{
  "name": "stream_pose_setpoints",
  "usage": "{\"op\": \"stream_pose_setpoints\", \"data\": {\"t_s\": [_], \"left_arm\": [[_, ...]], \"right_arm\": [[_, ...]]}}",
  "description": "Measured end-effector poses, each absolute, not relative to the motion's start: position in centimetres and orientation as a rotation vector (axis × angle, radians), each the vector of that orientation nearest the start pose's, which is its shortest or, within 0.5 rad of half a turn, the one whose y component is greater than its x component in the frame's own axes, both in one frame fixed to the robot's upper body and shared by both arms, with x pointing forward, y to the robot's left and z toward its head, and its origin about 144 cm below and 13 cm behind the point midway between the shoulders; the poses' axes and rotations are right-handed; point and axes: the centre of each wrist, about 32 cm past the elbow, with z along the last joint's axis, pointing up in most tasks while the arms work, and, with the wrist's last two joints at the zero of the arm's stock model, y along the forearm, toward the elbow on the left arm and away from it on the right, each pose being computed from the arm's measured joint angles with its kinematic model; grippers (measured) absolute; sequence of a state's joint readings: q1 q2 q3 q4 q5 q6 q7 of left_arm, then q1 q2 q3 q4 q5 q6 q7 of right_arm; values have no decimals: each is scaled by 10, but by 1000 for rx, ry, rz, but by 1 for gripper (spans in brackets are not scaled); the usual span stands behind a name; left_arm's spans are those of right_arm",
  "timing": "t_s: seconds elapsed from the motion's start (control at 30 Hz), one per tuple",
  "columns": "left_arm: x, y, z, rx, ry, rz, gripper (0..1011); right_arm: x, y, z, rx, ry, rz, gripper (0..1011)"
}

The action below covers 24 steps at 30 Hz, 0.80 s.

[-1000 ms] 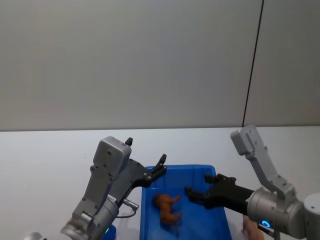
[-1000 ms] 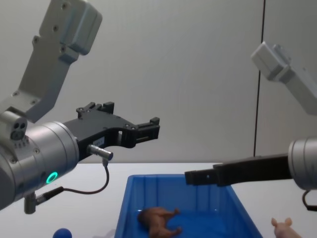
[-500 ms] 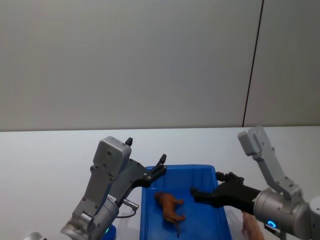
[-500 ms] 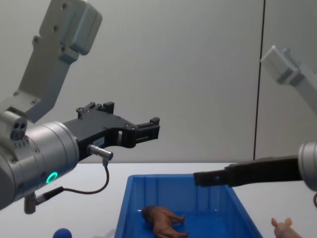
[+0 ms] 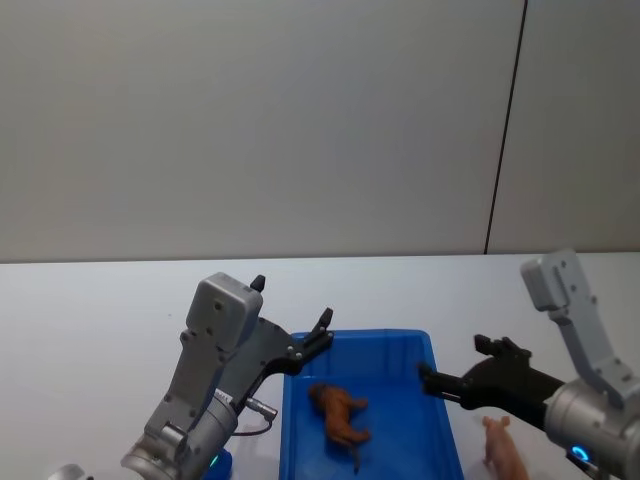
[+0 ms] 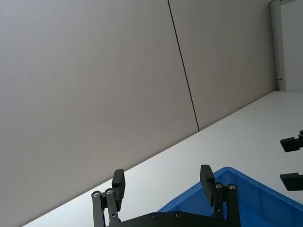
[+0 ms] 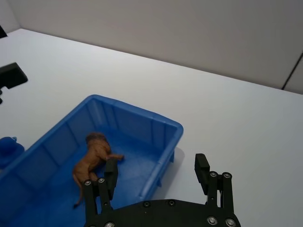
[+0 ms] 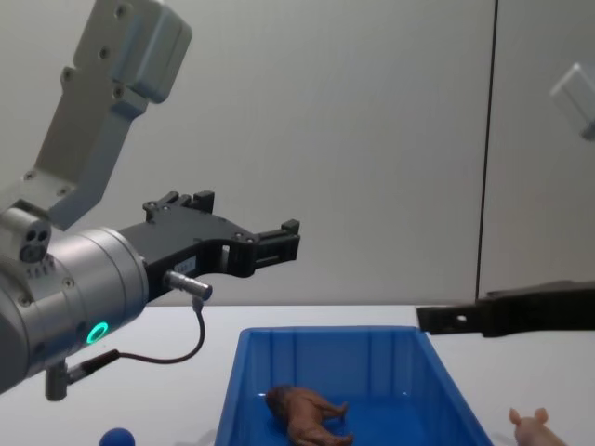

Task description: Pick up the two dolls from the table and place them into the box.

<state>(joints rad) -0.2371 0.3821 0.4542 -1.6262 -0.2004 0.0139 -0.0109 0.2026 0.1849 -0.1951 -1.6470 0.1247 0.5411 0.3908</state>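
Now that the brown doll (image 5: 338,416) lies on its side on the floor of the box (image 5: 375,336), shifted a little from a second ago and at rest, half the task looks done; the pink doll (image 5: 500,448) stands on the tabletop (image 5: 100,320) just right of the box, untouched; the right end effector (image 5: 450,360), empty with its fingers spread apart, has drawn back rightward from over the middle of the box to its right rim, and now hangs above and near the pink doll; I take that retreat as the close of the first drop and the start of the second pick; it would need to go further right and come down around the small figure, which sits close to the box wall, so a finger could clip the rim or tip the doll over; the left end effector (image 5: 292,300), also spread and empty, has stayed raised by the box's far left corner, idle
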Motion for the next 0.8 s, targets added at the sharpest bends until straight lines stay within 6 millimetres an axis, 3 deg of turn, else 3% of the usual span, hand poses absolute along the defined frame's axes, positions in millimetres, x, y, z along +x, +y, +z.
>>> {"op": "stream_pose_setpoints", "data": {"t_s": [0.8], "left_arm": [[492, 198, 1204, 61, -268, 1124, 1001]], "right_arm": [[458, -230, 1214, -414, 294, -1150, 1001]]}}
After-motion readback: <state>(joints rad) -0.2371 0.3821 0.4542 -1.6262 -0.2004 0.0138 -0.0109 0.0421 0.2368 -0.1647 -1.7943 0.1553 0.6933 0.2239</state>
